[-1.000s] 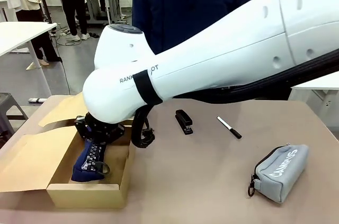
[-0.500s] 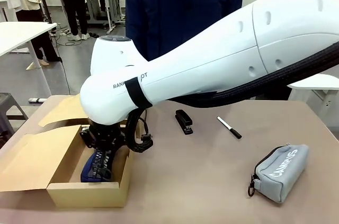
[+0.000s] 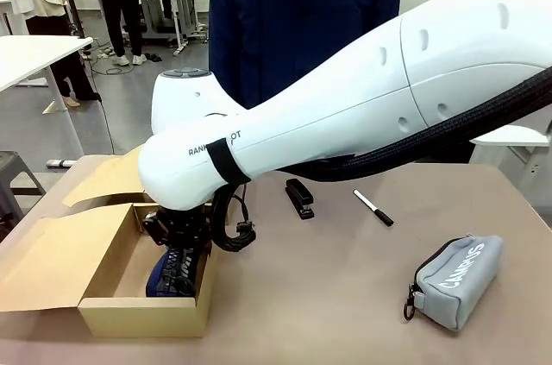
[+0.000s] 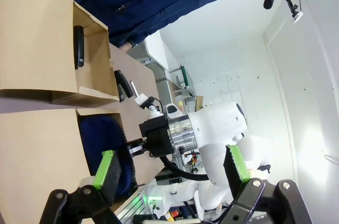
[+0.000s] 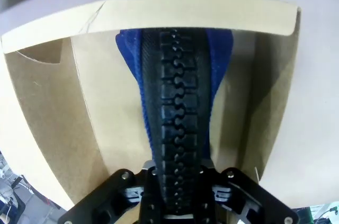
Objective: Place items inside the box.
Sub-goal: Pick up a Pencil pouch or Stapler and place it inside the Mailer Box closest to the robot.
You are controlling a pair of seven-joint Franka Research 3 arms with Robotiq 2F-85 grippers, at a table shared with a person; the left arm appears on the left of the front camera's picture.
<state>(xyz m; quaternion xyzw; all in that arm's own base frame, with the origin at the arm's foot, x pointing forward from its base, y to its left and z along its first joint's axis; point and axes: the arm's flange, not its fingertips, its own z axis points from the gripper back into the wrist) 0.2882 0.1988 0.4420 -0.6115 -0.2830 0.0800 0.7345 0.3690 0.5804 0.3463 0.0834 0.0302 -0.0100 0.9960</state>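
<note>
My right arm reaches across to the open cardboard box point(image 3: 142, 317) at the table's left. Its gripper point(image 3: 177, 253) is down inside the box with the navy zip pouch point(image 3: 168, 279) between its jaws. In the right wrist view the pouch point(image 5: 177, 102) runs straight out from the jaws, zip strip up, and rests on the box floor point(image 5: 114, 128). A grey zip pouch point(image 3: 457, 279) with "CAMPUS" lettering lies at the front right. The small black stapler point(image 3: 299, 198) sits mid-table. My left gripper point(image 4: 172, 168) hangs open, nothing between its green pads point(image 4: 108, 173), looking across at the box point(image 4: 42, 81) and the navy pouch point(image 4: 103, 139).
A black-and-white marker point(image 3: 373, 207) lies right of the stapler. The box flaps point(image 3: 52, 257) spread to the left and back. A person in a dark blue jacket point(image 3: 302, 20) stands at the far edge. My right arm's white body point(image 3: 345, 115) spans the table's middle.
My right arm has sunk lower and shifted slightly right, carrying the navy pouch from tilted inside the box down onto the box floor.
</note>
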